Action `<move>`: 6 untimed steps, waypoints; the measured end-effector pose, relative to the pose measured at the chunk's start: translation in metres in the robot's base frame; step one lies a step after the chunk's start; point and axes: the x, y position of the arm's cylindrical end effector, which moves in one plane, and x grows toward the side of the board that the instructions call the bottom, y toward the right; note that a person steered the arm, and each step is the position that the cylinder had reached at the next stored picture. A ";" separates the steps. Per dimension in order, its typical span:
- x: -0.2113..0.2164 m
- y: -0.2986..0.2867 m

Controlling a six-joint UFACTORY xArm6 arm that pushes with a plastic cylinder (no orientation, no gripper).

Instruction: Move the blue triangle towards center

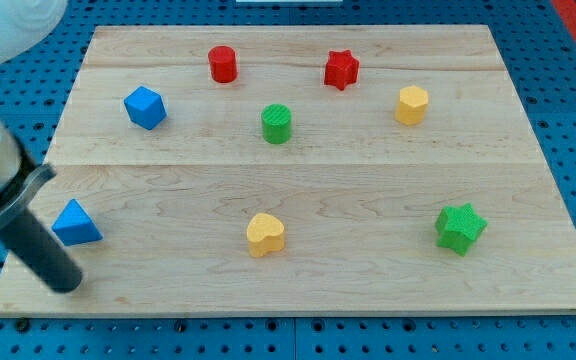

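Centre open; green cylinder (pixel 277 124), yellow heart (pixel 265 234) flank it

The blue triangle (pixel 75 224) is a small solid wedge of bright blue, with a lighter face turned up and toward the view's left and a darker face toward the view's bottom. It lies flat on the pale wooden surface (pixel 368 200), apex pointing to about 12 o'clock. From the middle of the surface it sits out at roughly 8 o'clock, close to the edge at the view's left and not far from the corner at the view's bottom left
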 end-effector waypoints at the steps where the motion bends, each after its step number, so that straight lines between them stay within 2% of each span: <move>1: -0.034 0.001; 2: -0.001 0.004; 3: -0.008 -0.054; 4: -0.039 -0.051; 6: -0.056 0.069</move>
